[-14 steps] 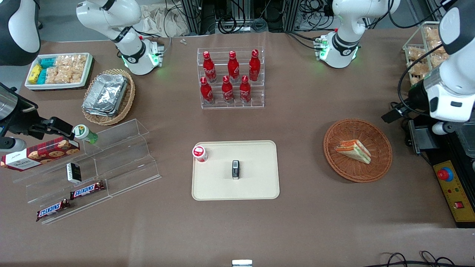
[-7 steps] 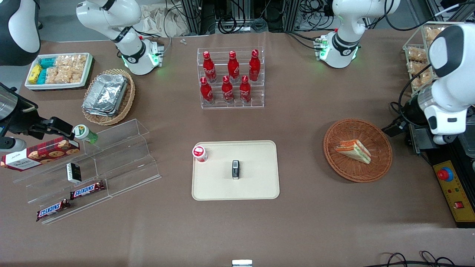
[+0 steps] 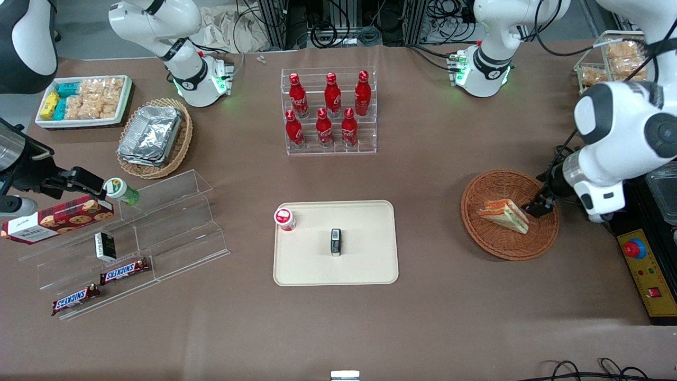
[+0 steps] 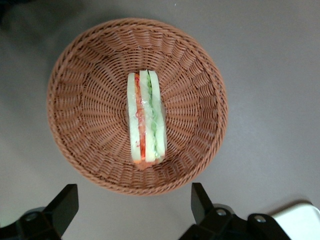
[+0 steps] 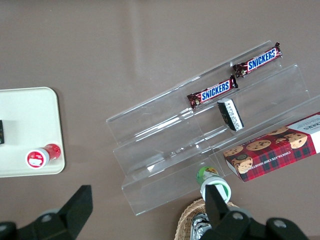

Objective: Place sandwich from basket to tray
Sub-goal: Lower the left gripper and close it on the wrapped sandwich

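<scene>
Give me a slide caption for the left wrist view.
Open tool poised above the sandwich lying in the wicker basket.

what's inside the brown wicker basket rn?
Only the sandwich, lying in the middle of the basket. Bare weave shows all around it; whatever sits under the sandwich is covered. The gripper hovers open above the basket's rim, touching nothing.

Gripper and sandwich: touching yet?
Apart. Left wrist view: the gripper is open, both fingers outside the basket rim, with clear space to the sandwich lying inside.
</scene>
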Controlling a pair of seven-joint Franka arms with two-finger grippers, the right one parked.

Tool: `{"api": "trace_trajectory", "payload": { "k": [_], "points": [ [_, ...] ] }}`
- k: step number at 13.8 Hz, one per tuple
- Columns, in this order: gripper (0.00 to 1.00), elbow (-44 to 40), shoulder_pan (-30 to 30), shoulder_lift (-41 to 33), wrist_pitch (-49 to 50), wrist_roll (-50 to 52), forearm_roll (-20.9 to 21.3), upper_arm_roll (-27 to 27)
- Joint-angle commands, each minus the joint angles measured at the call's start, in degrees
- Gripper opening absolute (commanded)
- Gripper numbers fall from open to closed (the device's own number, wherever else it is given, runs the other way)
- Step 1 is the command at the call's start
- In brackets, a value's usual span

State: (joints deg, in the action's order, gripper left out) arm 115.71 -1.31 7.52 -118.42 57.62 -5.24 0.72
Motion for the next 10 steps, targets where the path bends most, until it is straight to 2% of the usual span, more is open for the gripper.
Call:
{"api": "trace_trajectory", "payload": {
  "k": [1,7,9,10],
  "points": [
    [1.00,2.0,-0.5,2.7,-4.7,1.8,0.0,0.0],
    [1.00,7.0,-2.0,8.1,-14.4,2.5,1.0,0.4],
    [1.00,7.8,-2.6,11.0,-14.9,6.5,9.2,1.6],
    [1.00,7.4,-2.5,12.2,-16.3,10.4,11.1,1.6]
  ]
}}
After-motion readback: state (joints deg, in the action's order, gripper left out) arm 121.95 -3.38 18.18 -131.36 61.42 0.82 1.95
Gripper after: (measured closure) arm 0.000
